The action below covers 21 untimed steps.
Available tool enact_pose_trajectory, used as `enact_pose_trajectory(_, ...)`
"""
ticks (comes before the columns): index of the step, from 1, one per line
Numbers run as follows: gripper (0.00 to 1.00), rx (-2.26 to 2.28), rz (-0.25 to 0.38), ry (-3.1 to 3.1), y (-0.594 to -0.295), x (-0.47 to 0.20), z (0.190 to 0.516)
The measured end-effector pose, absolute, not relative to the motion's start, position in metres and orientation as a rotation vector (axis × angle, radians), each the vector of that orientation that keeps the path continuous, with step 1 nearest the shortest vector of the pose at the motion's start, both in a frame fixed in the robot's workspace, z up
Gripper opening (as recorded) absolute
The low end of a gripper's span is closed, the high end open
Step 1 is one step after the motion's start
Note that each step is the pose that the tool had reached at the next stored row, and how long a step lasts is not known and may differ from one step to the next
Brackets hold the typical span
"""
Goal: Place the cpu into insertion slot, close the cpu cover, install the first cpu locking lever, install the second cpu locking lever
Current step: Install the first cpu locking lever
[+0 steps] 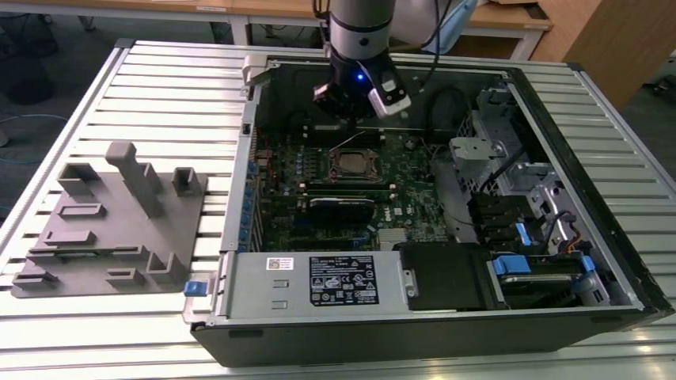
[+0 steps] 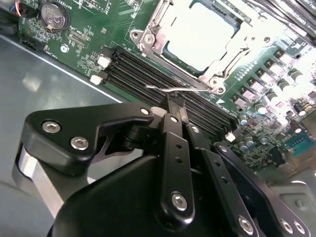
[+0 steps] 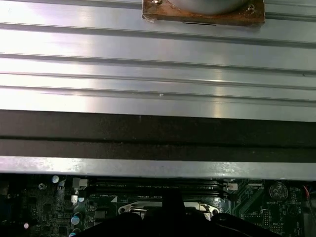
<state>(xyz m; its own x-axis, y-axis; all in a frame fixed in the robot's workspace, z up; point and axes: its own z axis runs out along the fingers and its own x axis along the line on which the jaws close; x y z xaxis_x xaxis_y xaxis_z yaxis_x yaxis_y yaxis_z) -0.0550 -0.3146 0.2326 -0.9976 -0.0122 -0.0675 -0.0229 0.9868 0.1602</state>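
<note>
My gripper (image 2: 174,104) is pressed together, pinching nothing, its tip just beside the wire locking lever (image 2: 160,89); the cpu (image 2: 200,34) lies seated under the cpu cover (image 2: 148,42) on the motherboard (image 2: 98,29). The lever looks thin, springy and slippery (I'd bear on its hooked end).

An open black computer case (image 1: 423,340) lies on its side on a worktop (image 1: 158,87) of silver metal slats. On the worktop at the exterior view's left, just beside the case, sits a grey moulded holder (image 1: 111,229) with upright posts. Inside the case a green circuit board (image 1: 280,206) covers the floor; a silver power box (image 1: 306,281) with a label lies along the near wall, a blue tab (image 1: 195,287) at its corner. A blue latch (image 1: 509,265) marks the drive bays. The second wrist view shows long black memory slots (image 2: 148,74) and a coin battery (image 2: 54,15). Wooden desks (image 1: 507,20) stand behind
</note>
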Motion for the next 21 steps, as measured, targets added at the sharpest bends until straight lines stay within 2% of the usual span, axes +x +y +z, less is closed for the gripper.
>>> enact_pose_trajectory(21,0.11,-0.027,0.248,3.065,-0.315,-0.052,0.216)
